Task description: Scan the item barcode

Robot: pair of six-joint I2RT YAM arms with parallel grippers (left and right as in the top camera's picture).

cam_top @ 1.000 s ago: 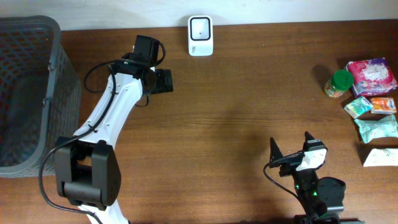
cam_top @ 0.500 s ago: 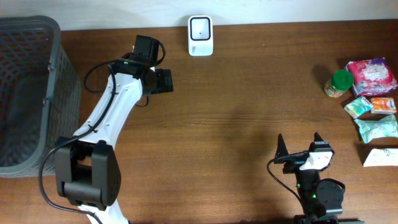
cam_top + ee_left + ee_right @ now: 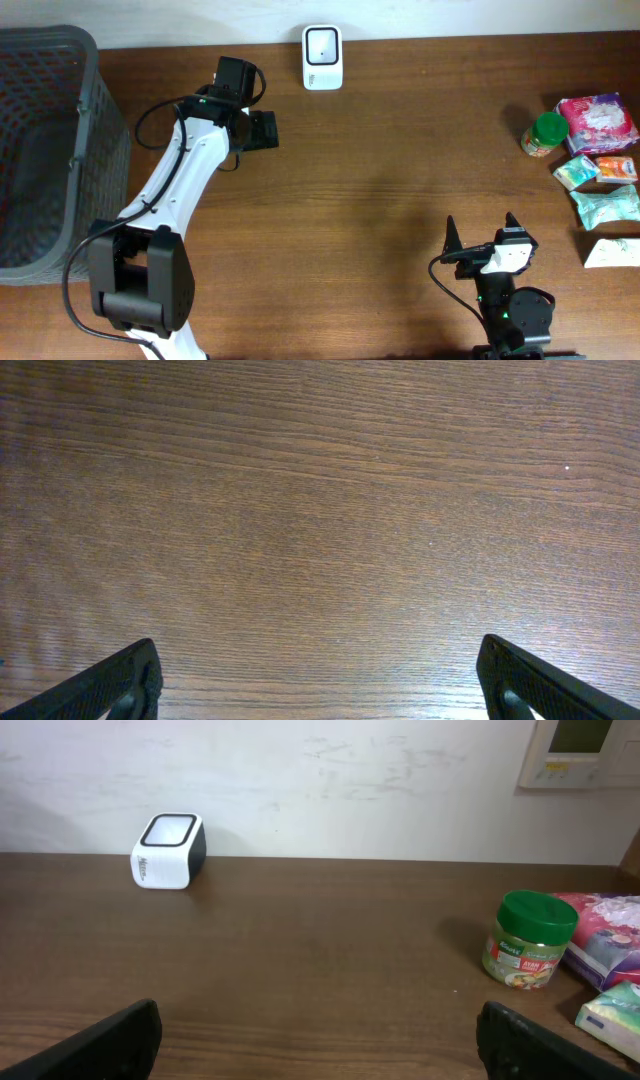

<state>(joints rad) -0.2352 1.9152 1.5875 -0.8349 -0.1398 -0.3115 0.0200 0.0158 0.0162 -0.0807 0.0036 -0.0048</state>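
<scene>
Right end effector [image 3: 480,222]: jaws spread wide and holding nothing, low over the near edge of the surface [image 3: 380,200], facing the back wall.
White packet [image 3: 610,252]: farther off than the jar. It lies flat off to the end effector's right, about level with it.
Jar [image 3: 530,940]: green-lidded and standing upright, so its long axis is vertical. It sits ahead and to the right of the right end effector, on the inner side of the pile of items, with its label turned toward that arm.
Scanner [image 3: 322,57]: a white box at the back edge with its dark window facing up, ahead and well to the left.
Left end effector [image 3: 318,650]: also wide and empty. It hangs over bare wood near the scanner, well apart from every item.
Nearer arm: the right one, by my reckoning. A picked item would then have to travel left and away to reach the scanner.
</scene>
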